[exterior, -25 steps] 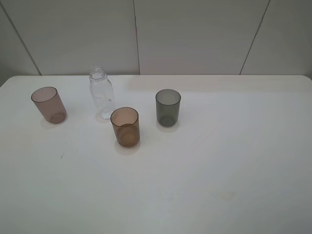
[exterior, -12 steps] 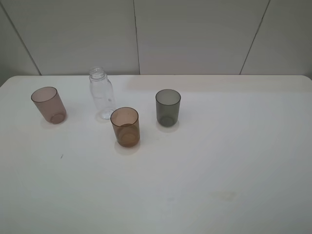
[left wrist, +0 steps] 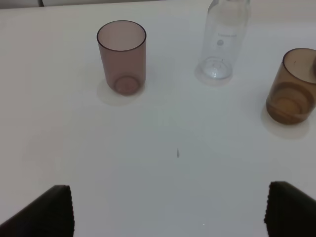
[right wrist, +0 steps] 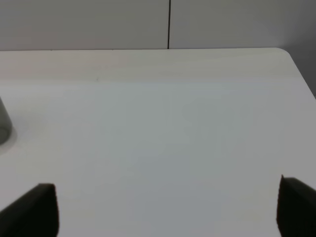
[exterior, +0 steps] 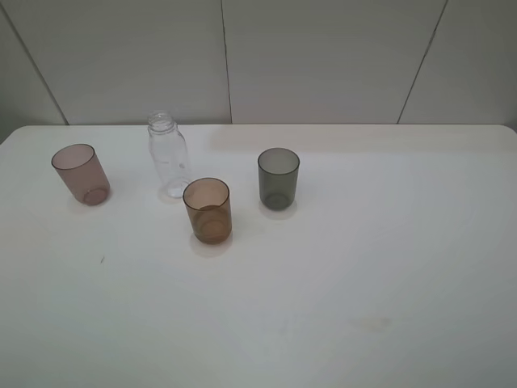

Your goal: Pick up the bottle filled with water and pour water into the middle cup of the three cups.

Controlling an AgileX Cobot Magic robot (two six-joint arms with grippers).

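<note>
The clear, capless bottle (exterior: 168, 158) stands upright at the back left of the white table, just behind the amber middle cup (exterior: 208, 210). The pinkish cup (exterior: 81, 174) stands to the left and the dark grey cup (exterior: 278, 179) to the right. Neither arm shows in the high view. In the left wrist view my left gripper (left wrist: 170, 212) is open, fingertips wide apart, well short of the pinkish cup (left wrist: 122, 57), the bottle (left wrist: 222, 44) and the amber cup (left wrist: 293, 86). My right gripper (right wrist: 168, 207) is open over bare table, holding nothing.
The white table (exterior: 363, 267) ends at a grey panelled wall behind the cups. A sliver of the grey cup (right wrist: 4, 126) shows at the edge of the right wrist view. A small dark speck (left wrist: 177, 153) lies on the table in front of the cups.
</note>
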